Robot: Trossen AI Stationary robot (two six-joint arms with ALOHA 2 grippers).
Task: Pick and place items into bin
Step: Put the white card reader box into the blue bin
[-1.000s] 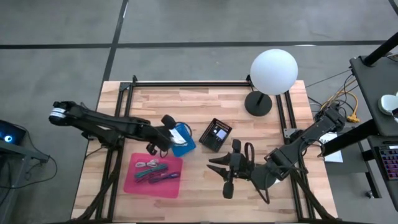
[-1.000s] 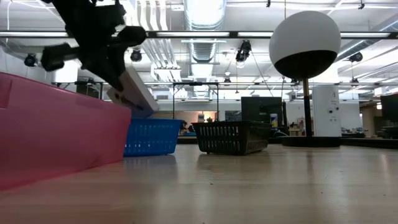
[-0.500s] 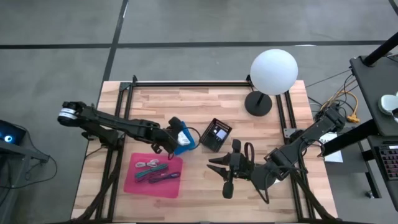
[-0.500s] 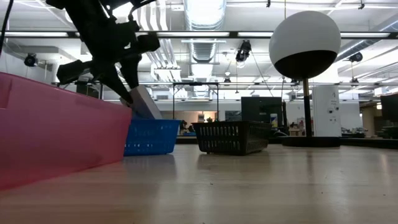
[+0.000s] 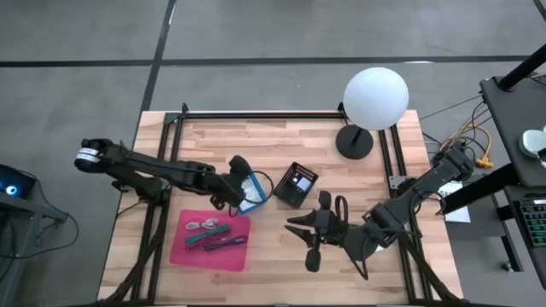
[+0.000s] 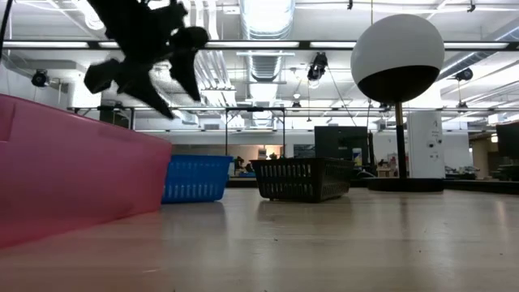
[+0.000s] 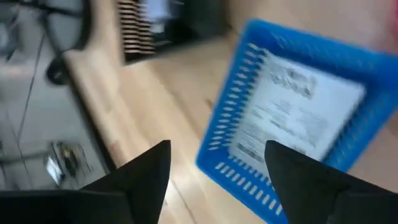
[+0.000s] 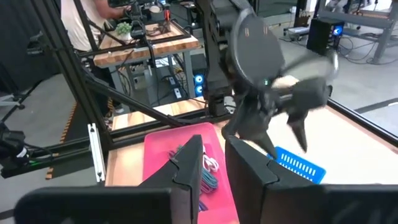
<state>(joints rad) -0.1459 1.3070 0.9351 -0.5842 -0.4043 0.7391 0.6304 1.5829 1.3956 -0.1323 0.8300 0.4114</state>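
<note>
Both left gripper (image 5: 241, 182) fingers (image 7: 146, 168) stand spread, empty above the blue bin (image 5: 253, 191); lift straight clear. Right gripper (image 5: 299, 231) waits, nearly clenched.

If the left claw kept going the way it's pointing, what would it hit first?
Most likely the blue basket: the left gripper hangs open above it, aimed at the white card lying inside. Depth is hard to judge.

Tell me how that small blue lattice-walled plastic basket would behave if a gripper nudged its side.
The small blue lattice-walled plastic basket looks thin-walled and holds only a flat white printed item, so it is probably light and would slide on the smooth wooden table. Its low, wide shape suggests it would skid rather than tip. The open lattice may flex slightly under a push.
</note>
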